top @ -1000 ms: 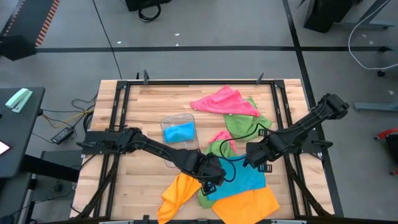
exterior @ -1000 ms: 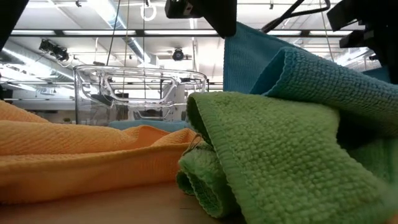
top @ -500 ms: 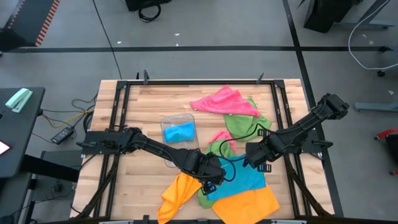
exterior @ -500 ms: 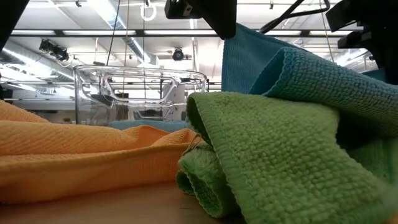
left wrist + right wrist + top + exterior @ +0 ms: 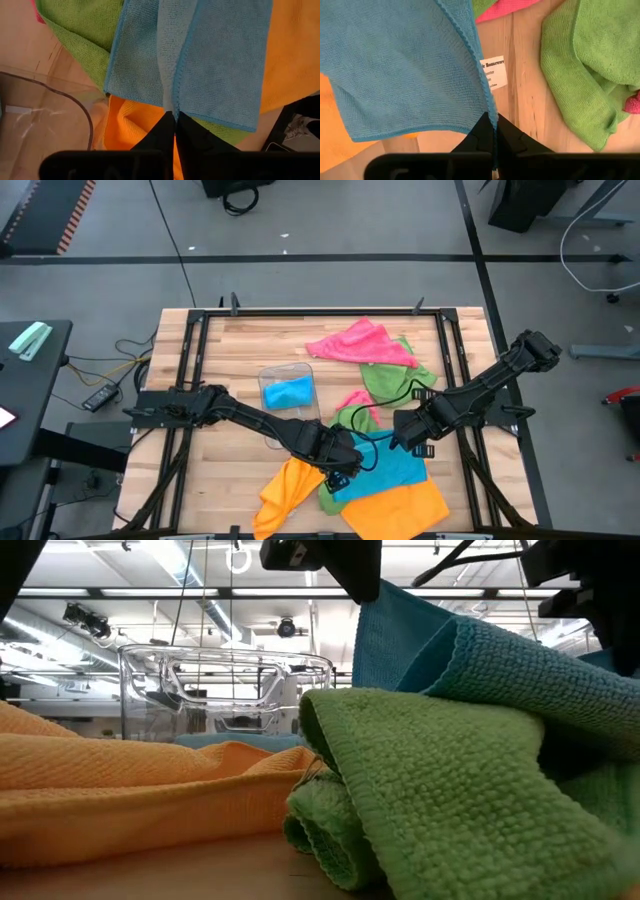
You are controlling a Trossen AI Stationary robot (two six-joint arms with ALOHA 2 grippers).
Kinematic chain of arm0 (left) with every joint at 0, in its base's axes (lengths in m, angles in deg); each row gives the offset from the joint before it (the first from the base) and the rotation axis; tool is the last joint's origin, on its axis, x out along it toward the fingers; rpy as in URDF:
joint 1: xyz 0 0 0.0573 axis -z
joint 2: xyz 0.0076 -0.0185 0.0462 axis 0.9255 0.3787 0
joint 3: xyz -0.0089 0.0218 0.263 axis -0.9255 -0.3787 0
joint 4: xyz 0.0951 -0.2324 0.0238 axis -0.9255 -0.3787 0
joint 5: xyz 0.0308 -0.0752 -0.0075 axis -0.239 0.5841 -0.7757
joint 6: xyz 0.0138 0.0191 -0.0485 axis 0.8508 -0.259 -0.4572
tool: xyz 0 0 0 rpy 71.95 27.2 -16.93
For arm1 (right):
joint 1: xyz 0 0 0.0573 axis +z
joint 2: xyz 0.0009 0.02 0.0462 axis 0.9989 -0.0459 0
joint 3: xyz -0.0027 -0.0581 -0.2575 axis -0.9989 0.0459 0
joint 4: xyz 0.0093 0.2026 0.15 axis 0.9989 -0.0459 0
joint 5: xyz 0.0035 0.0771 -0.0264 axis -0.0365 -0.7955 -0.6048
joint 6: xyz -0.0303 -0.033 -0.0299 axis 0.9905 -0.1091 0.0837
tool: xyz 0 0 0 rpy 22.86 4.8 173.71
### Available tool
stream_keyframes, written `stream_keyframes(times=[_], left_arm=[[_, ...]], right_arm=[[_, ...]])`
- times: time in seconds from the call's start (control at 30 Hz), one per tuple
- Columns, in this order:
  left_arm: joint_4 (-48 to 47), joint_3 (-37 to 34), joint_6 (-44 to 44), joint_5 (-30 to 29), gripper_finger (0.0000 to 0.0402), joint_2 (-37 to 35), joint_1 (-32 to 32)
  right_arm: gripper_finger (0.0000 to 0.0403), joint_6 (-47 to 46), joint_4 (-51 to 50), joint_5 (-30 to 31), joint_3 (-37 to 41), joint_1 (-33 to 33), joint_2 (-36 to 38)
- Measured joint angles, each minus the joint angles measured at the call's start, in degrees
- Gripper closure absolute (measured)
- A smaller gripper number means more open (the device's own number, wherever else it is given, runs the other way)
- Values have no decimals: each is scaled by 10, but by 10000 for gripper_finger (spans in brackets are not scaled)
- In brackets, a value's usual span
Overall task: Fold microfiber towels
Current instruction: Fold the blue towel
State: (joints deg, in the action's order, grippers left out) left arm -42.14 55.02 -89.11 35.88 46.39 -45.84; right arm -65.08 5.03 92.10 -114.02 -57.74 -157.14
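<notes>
Wooden slats make up the table (image 5: 230, 350), which sits in a black frame on a grey floor. Near its front edge lies a heap of cloths. The blue towel (image 5: 395, 465) is stretched between both arms: the left gripper (image 5: 340, 473) has its fingers pinched shut on the towel's hem at one end, and the right gripper (image 5: 408, 442) has its fingers pinched shut on the hem at the other end. In the left wrist view the blue cloth (image 5: 210, 60) hangs in folds straight from the closed fingertips; in the right wrist view its edge (image 5: 410, 65) runs into the closed fingertips, above bare wood and a white label (image 5: 493, 72).

Under and in front of the blue towel lie an orange towel (image 5: 400, 510) and a second orange towel (image 5: 285, 492), with a green towel (image 5: 440, 790) bunched between them. A pink towel (image 5: 360, 343) and another green towel (image 5: 392, 378) lie toward the far edge. A clear plastic tray (image 5: 287, 388) holding a folded blue cloth stands just left of the heap.
</notes>
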Motion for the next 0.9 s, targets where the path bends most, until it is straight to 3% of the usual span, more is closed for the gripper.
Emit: stream_keyframes(times=[0.6, 0.73, 0.9], left_arm=[[-34, 0, -68, -34, 372, 0, -7], [-38, 0, -69, -39, 338, 0, -13], [-58, 0, -48, -43, 264, 0, -20]], right_arm=[[397, 0, 0, 15, 0, 0, 0], [397, 0, 0, 15, 0, 0, 0], [397, 0, 0, 15, 0, 0, 0]])
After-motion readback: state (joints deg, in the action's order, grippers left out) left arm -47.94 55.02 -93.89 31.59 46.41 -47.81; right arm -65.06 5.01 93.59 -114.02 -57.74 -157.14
